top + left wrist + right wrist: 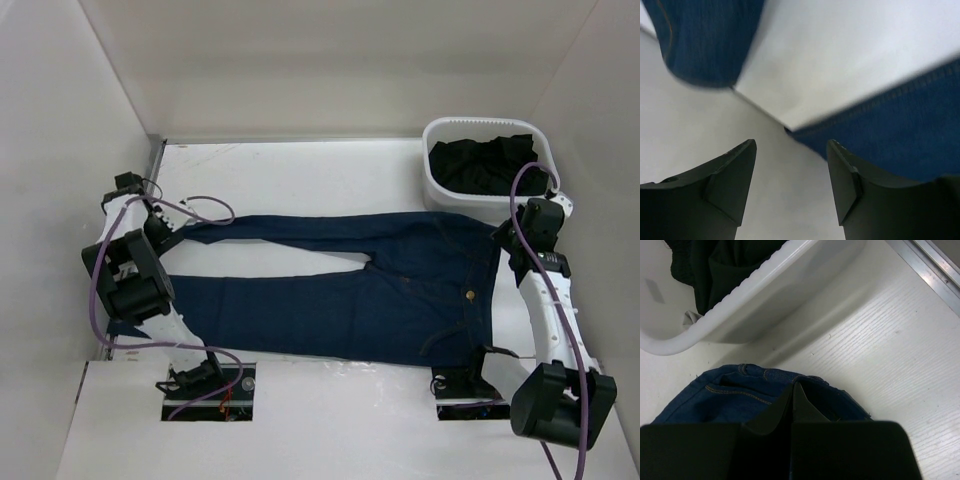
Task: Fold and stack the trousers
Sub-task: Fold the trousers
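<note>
1. Left arm is folded back on itself at the bench's [300, 180] left edge, its wrist reaching in towards the leg ends.
2. Left pincer [792, 185] is spread wide and holds nothing. It is over bare bench, with one hem just beside its right finger [845, 180].
3. Right arm stretches up the right side, wrist tipped down at the far waist corner.
4. Right pincer [792, 402] is pinched tight on the waistband, denim bunched at its tips.
5. One pair of jeans [350, 300] lies flat across the bench, waist to the right, two legs running left and parted.
6. One white tub [440, 200] sits at the far right corner near the waist, with dark clothes [480, 160] inside.
</note>
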Motion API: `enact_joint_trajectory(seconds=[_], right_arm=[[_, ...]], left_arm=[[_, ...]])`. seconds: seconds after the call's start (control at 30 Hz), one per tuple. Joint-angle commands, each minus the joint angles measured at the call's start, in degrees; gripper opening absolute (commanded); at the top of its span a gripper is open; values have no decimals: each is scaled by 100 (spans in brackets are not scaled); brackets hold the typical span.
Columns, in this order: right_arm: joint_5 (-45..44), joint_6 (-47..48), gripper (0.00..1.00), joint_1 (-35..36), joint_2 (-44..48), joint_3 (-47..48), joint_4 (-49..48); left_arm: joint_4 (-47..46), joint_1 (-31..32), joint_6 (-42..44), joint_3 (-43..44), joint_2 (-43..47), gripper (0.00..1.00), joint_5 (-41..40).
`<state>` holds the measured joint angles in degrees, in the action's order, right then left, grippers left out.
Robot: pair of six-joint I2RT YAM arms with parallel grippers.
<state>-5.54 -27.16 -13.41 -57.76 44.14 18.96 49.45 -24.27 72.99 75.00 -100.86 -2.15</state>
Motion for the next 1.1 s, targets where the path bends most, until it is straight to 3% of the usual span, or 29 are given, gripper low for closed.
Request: enact_joint_trajectory(seconds=[0.0,0.2,0.7,0.73,0.83,0.87,0.97,1.07], right_arm=[[-96,62,0,88,-16,42,-288],[-105,53,0,123,124,-46,-253],[-96,53,0,62,37,130,-252],[-96,44,0,62,19,130,-253],[-105,26,0,71,1,95,-270],[-105,18,0,62,19,86,-279],[-123,0,0,-34,133,112,-288],[-97,35,0,-306,335,331,-235]], left_arm=[[-708,94,-81,373,-442,56,145],[-1200,137,-663,885,-927,54,22],[-1640,225,-822,234,-1093,50,-206],[-1658,225,-839,295,-1146,46,-207],[-1754,208,-935,445,-1243,16,-277],[-1824,190,-953,471,-1235,11,-320],[-1957,111,-927,603,-1059,1,-373],[-1843,-3,-848,954,-796,0,-339]])
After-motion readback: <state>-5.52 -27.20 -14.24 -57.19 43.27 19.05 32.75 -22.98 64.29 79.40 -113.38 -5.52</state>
